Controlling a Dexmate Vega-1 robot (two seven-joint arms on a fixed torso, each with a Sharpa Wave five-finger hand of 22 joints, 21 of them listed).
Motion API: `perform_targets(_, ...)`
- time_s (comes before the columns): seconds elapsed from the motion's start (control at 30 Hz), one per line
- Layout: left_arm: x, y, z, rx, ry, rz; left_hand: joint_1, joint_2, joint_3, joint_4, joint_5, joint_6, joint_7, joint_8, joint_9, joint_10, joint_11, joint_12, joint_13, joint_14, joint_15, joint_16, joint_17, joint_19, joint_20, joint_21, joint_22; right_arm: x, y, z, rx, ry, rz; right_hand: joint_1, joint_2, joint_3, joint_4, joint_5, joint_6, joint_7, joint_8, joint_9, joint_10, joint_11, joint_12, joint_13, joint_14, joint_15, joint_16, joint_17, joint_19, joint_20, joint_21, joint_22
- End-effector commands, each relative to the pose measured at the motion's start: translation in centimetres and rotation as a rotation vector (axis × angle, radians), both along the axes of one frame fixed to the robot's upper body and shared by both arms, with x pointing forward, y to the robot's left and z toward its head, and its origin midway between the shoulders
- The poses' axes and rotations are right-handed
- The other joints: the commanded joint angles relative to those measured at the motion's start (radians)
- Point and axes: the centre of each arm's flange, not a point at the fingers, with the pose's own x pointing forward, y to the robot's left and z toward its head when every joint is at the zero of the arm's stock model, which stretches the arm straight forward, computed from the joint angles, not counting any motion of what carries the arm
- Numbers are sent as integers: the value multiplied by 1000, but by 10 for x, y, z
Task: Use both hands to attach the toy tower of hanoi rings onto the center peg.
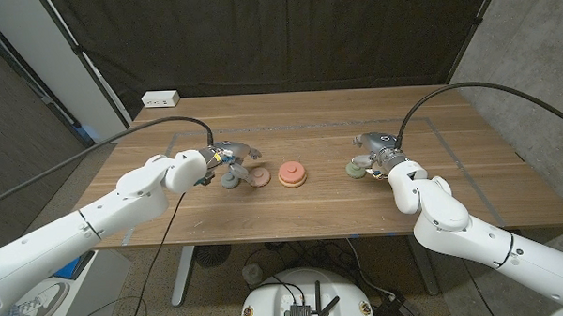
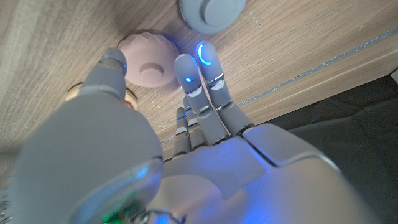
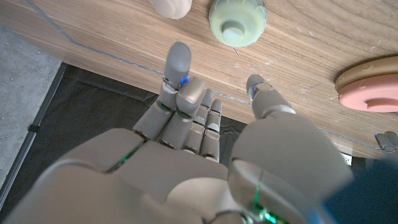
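Left hand (image 1: 227, 158) fingers (image 2: 186, 68) spread, released, grasping nothing, above one grey round ring (image 1: 229, 181); one dusty-pink scalloped ring (image 1: 257, 179) just beside it.

Right hand (image 1: 375, 152) fingers (image 3: 178, 61) extended, released, holding nothing, over one pale green scalloped ring (image 1: 356, 170); one cream ring (image 3: 172, 7) near it.

Centre of wooden table (image 1: 312, 213): tan round base (image 1: 293, 179) carrying one salmon-pink ring (image 1: 291, 171), peg poking through.

White power strip (image 1: 160, 98) at table's far left edge. No legible writing.

Glossy white arm shells end in each grey, segmented-fingered robot hand, left (image 1: 227, 158) and right (image 1: 373, 153), with black cables arching behind and blue fingertip lights.
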Motion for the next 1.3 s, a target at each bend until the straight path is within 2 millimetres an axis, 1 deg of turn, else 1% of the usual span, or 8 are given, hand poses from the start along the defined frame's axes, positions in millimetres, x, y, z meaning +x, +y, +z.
perform_targets(0.03,7,-4,-8,-6,2,-3,12,2,-2,-4,0,12,-1,3,3,12,-1,5,0,8,-67,6,1,8,-128,4,1,0,-2,0,1,-3,-1,-4,1,5,-2,0,10,-2,-2,2,11,0,-5,2,2,-50,-1,2,2,-80,9,3)
perform_targets(0.43,11,-6,-14,-13,-13,1,15,4,-2,-4,0,20,-4,6,2,18,-4,7,-1,9,-67,7,-1,10,-127,4,1,0,-3,1,1,-4,-6,-5,2,6,-3,0,11,-2,-2,2,11,-2,-6,4,2,-50,0,3,1,-80,9,3)
perform_targets(1.0,13,-4,-25,-25,23,7,14,8,-3,-2,0,28,-2,7,2,22,-5,9,-4,11,-67,11,-2,10,-126,3,0,1,-1,2,-3,1,-2,-6,2,8,-4,1,12,-2,-4,3,13,0,-8,7,3,-50,2,5,-1,-80,9,1)
perform_targets(1.3,14,-3,-27,-24,-6,16,15,9,-3,-2,1,33,-4,8,2,26,-9,10,-5,12,-67,12,-3,11,-126,3,0,2,0,1,-4,5,2,-8,2,9,-3,1,14,-2,-4,3,17,-1,-8,9,3,-50,4,6,-3,-80,9,0)
